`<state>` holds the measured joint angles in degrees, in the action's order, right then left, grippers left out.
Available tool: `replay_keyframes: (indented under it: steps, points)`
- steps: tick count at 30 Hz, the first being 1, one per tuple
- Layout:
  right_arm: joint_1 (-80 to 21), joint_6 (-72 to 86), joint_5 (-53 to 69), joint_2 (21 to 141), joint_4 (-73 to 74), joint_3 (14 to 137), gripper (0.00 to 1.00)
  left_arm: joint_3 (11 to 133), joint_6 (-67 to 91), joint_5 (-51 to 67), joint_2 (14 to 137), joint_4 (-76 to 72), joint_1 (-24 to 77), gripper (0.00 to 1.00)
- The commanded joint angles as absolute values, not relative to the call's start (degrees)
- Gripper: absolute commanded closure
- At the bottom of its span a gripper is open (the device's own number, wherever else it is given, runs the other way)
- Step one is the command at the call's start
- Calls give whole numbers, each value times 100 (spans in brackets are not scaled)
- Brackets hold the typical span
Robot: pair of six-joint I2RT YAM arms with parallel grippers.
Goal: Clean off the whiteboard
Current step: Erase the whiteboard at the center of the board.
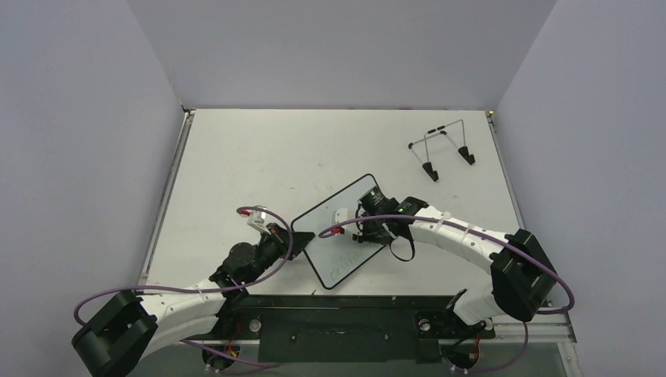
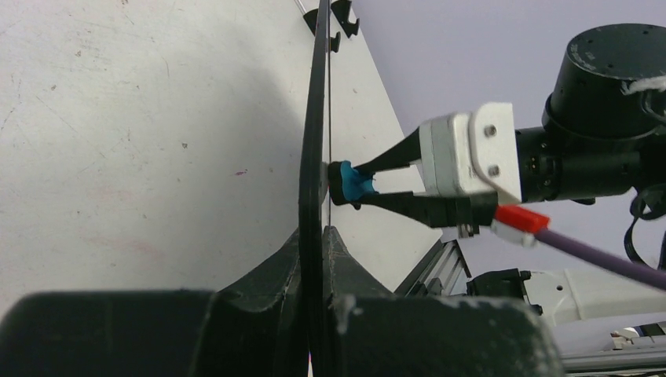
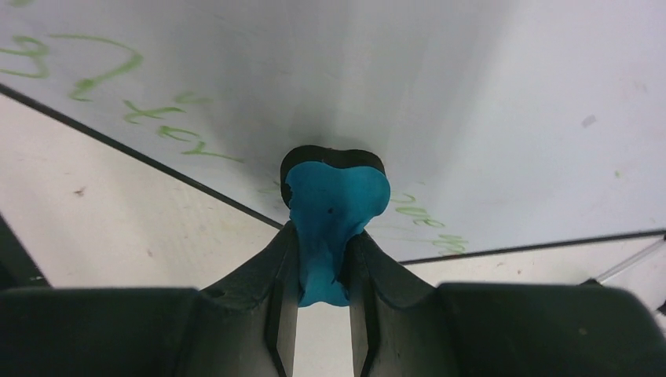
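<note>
The whiteboard (image 1: 336, 261) is held tilted over the table's near middle, a white panel with a thin black rim. My left gripper (image 1: 289, 236) is shut on its left edge. In the left wrist view the board (image 2: 314, 118) runs edge-on between the closed fingers (image 2: 345, 259). My right gripper (image 1: 366, 226) is shut on the blue bone-shaped eraser (image 3: 330, 204), whose dark pad presses against the board face (image 3: 330, 71). Green handwriting (image 3: 102, 75) shows to the eraser's left, and more (image 3: 424, 216) lies near the rim at its right.
A thin wire stand (image 1: 444, 149) with black feet sits at the table's back right. The pale tabletop (image 1: 251, 157) stretches behind the board. Grey walls enclose three sides. The arm bases and a black rail (image 1: 338, 322) line the near edge.
</note>
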<state>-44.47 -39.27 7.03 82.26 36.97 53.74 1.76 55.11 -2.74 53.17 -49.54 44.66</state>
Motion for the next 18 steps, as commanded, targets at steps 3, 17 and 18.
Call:
replay_keyframes:
  steps: [3,17,18]
  points:
    - [-4787,-3774,536,8133,3443,5461,100,609,5602,-7,5369,-5831,4476,100]
    - [-4655,-4005,393,8101,3423,5434,100,675,5568,0,5348,-5765,4477,100]
    - [-4533,-3851,144,8111,3337,5423,100,663,5566,0,5321,-5765,4479,100]
